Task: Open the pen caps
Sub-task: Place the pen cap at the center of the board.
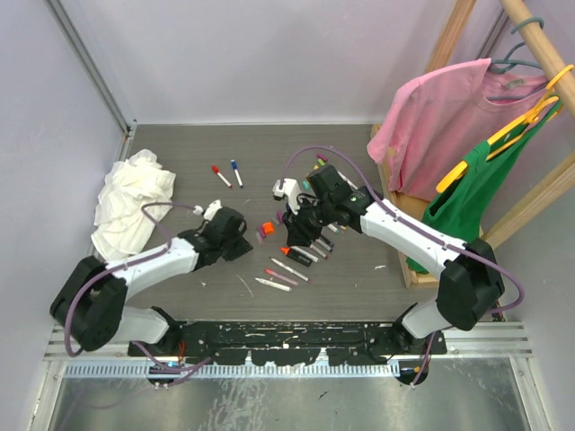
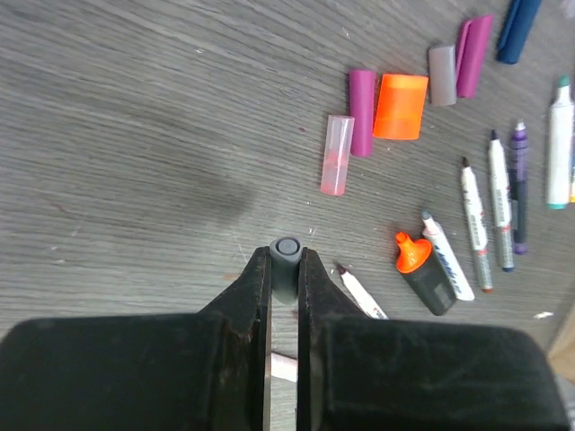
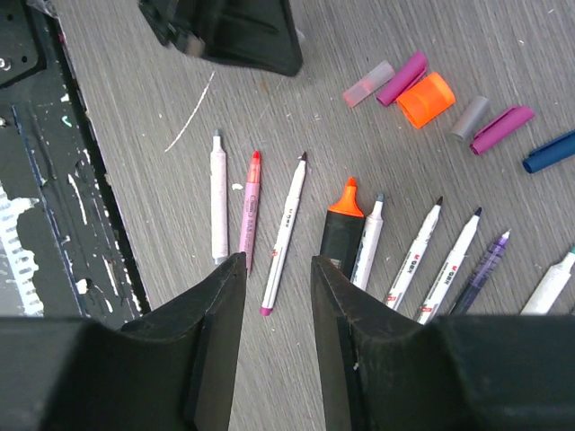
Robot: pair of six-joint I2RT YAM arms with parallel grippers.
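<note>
Grey cap (image 2: pixel 287 248) sits clenched between the jaws of the left gripper (image 2: pixel 285 262). Loose pen caps (image 2: pixel 401 106), orange, purple and pink, lie on the worktop (image 2: pixel 126 126) at its one o'clock. The right gripper (image 3: pixel 278 269) hangs released and empty over uncapped pens (image 3: pixel 286 224).

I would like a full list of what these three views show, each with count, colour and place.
loose caps: at least eight; clear pink, two purple, orange, grey, blue, teal, yellow; on the table beside the pens.
grey cap: one; grey; between the left fingers.
uncapped pens: at least nine; mostly white, one pink, one purple, one black-and-orange highlighter; table centre.
capped pens: two; red cap, blue cap; farther back.
cloth: one; white; back left.
T-shirt: one; pink; hanging at right.
green garment: one; green; yellow hanger, right.
left fingers: two; black; shut on the grey cap.
right fingers: two; black; open, empty, above the pens.
</note>
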